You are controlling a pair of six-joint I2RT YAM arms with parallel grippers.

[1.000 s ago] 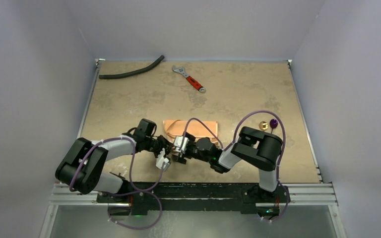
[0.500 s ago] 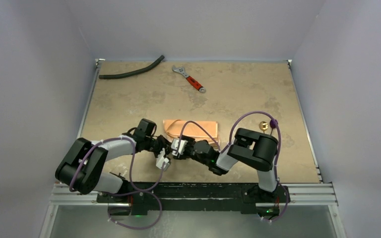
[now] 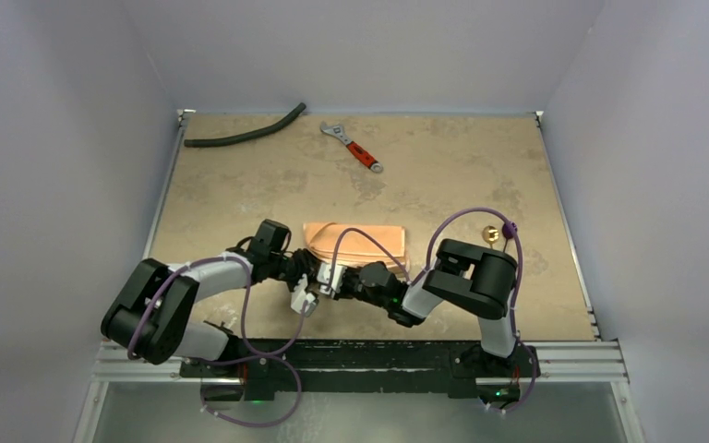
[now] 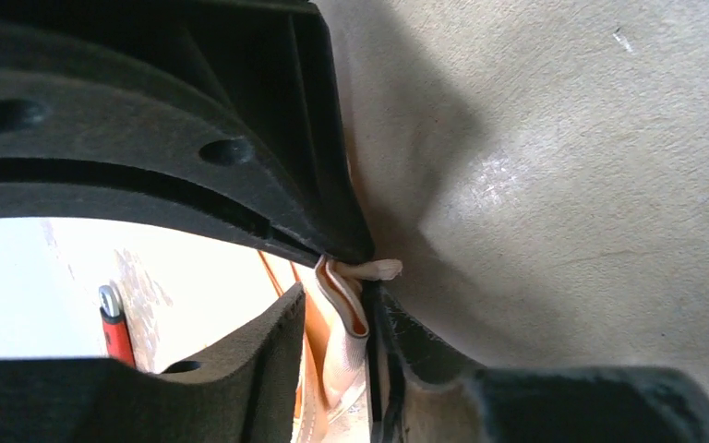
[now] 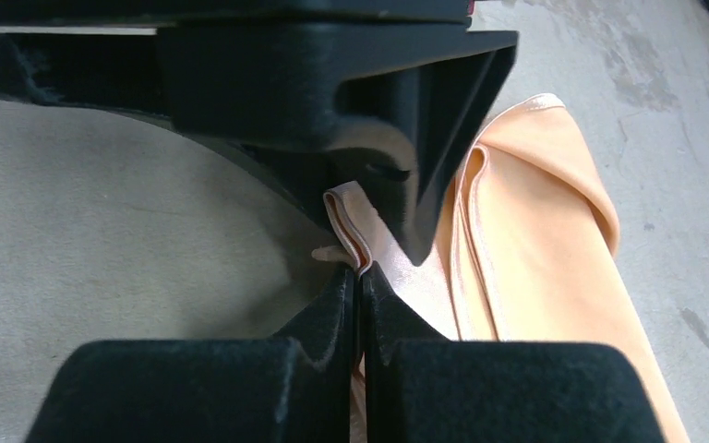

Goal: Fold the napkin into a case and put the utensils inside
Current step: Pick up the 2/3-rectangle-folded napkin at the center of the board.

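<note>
Fold of the napkin (image 3: 355, 242) secured by the right gripper (image 5: 360, 277).
On the table (image 3: 443, 175), the cloth is pinched at its near folded edge so the layers are held together; the left gripper (image 4: 328, 275) is slightly parted beside the same edge.

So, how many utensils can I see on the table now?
2: a gold spoon bowl and a purple piece beside it, right of the napkin, partly behind the right arm; more may be hidden.
</note>
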